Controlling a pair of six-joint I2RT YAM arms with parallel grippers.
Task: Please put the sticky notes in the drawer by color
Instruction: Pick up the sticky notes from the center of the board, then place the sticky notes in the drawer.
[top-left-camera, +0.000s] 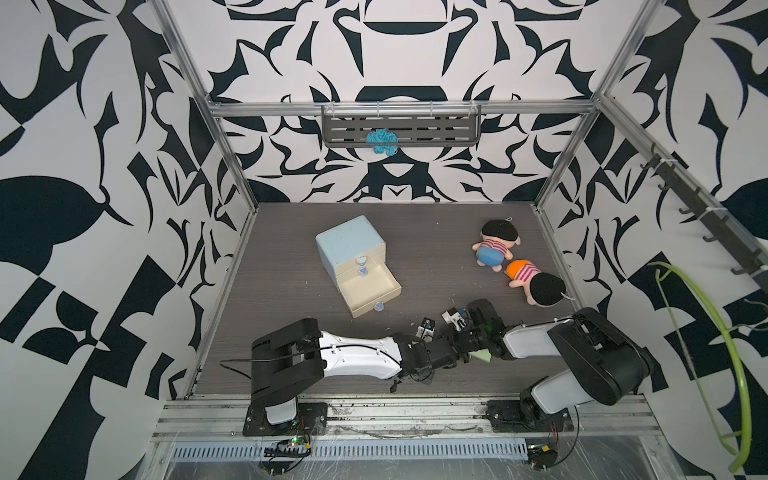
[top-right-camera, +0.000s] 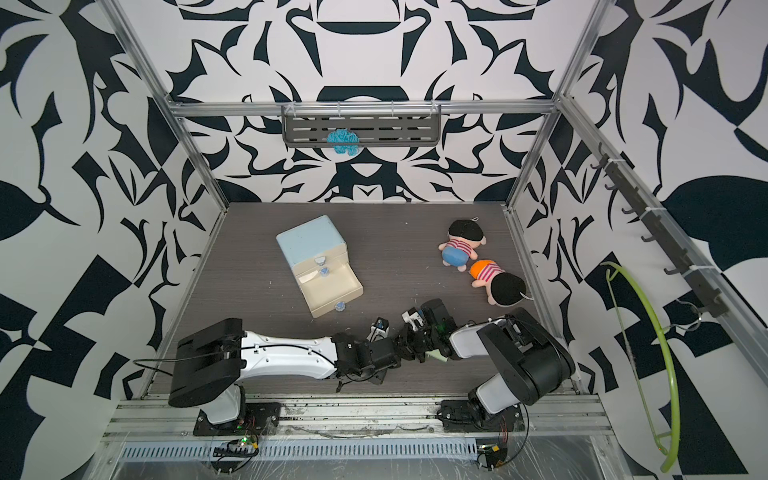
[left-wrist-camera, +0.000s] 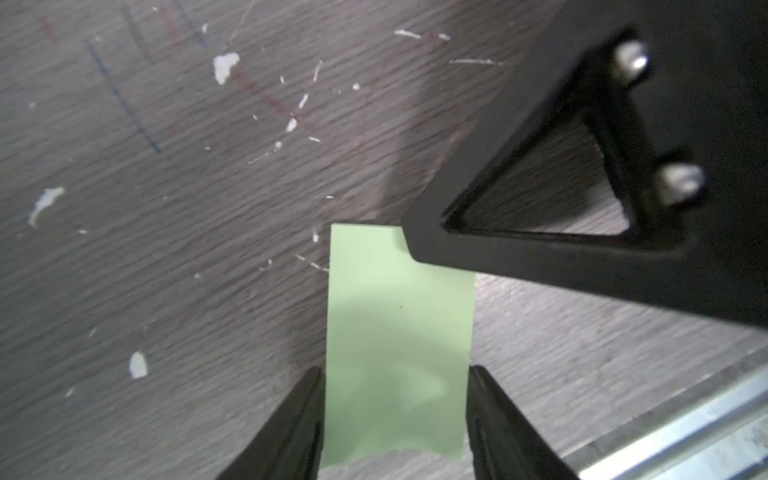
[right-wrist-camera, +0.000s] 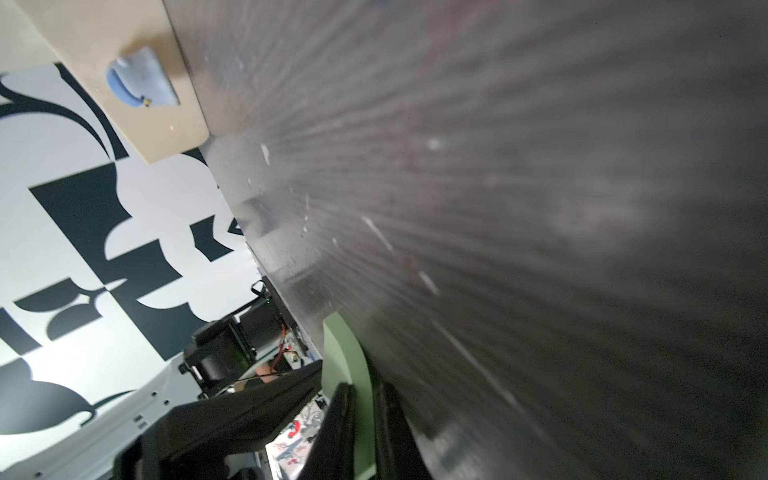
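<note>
One light green sticky note (left-wrist-camera: 399, 332) lies low over the table near the front edge; a corner of another shows under my right wrist in both top views (top-left-camera: 482, 356) (top-right-camera: 437, 356). My left gripper (left-wrist-camera: 397, 370) has a finger pressed against each side edge of the first note. My right gripper (right-wrist-camera: 365, 386) is shut on the note's (right-wrist-camera: 345, 357) far corner, and one of its fingers (left-wrist-camera: 519, 249) covers that corner. The drawer (top-left-camera: 351, 245) (top-right-camera: 311, 241) stands mid-table, its bottom drawer (top-left-camera: 370, 291) pulled out and showing nothing inside. No sticky notes besides these two are in view.
Two plush dolls (top-left-camera: 496, 245) (top-left-camera: 536, 282) lie at the back right of the table. A blue yarn bundle (top-left-camera: 381, 141) sits on the wall shelf. A green hanger (top-left-camera: 706, 353) hangs on the inner side of the right wall. A metal rail (left-wrist-camera: 685, 436) runs along the front edge.
</note>
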